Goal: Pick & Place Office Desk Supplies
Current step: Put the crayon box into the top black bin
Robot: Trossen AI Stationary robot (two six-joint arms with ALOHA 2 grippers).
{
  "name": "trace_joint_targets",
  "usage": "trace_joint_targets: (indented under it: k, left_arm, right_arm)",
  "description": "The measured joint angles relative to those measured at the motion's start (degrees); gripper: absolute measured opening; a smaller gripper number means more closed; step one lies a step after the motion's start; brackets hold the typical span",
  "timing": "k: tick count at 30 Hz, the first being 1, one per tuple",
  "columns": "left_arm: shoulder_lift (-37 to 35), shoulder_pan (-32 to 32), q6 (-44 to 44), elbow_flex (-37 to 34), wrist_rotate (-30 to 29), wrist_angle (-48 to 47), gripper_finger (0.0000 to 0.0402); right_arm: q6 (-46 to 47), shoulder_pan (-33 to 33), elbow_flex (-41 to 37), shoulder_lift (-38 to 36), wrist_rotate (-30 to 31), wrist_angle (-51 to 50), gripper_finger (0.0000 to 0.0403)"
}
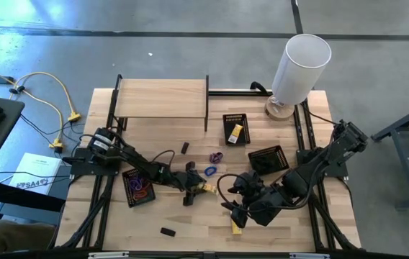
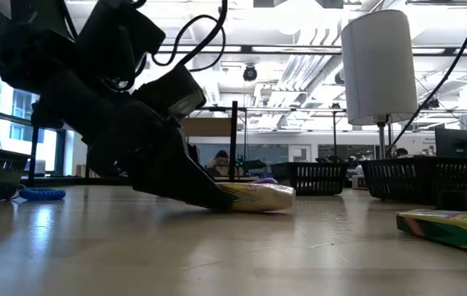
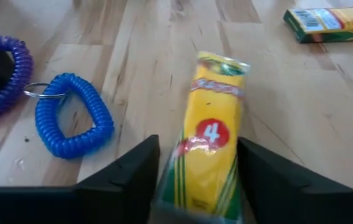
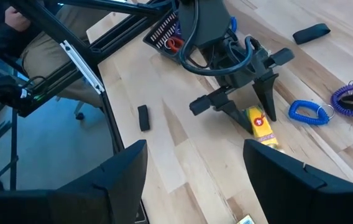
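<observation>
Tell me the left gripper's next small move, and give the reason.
Probably finish closing the left gripper on the yellow crayon packet, then lift. Its fingers straddle the packet, which lies flat on the wooden table, and a gap still shows on the left side. The right gripper waits open nearby.

A white "4" on a red disc stands on the yellow packet (image 3: 209, 140). A second packet (image 3: 332, 22), at its 1 o'clock, bears a barcode; its other print cannot be read.
</observation>
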Motion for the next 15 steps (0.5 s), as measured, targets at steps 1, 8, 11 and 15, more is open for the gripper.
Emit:
trace_joint_targets:
  k: [1,8,11,15]
  left_arm:
    - [0.0,-0.1,-0.3,0.0,-0.2,0.0,0.0187]
    - [-1.2,-0.7,-3.5,-0.1,-0.7,-1.3,0.0125]
    - [-3.3,-0.8,-3.8,-0.2,0.0,-4.0,0.012]
    - [-8.9,-0.9,-8.2,-0.3,0.9,-12.8,0.012]
  right_arm:
    - [-0.1,0.0,0.0,0.0,0.0,0.0,0.0254]
    - [-0.6,0.0,0.0,0.0,0.0,0.0,0.0254]
    - [-0.6,0.0,0.0,0.0,0.0,0.0,0.0254]
    - [-0.6,0.0,0.0,0.0,0.0,0.0,0.0254]
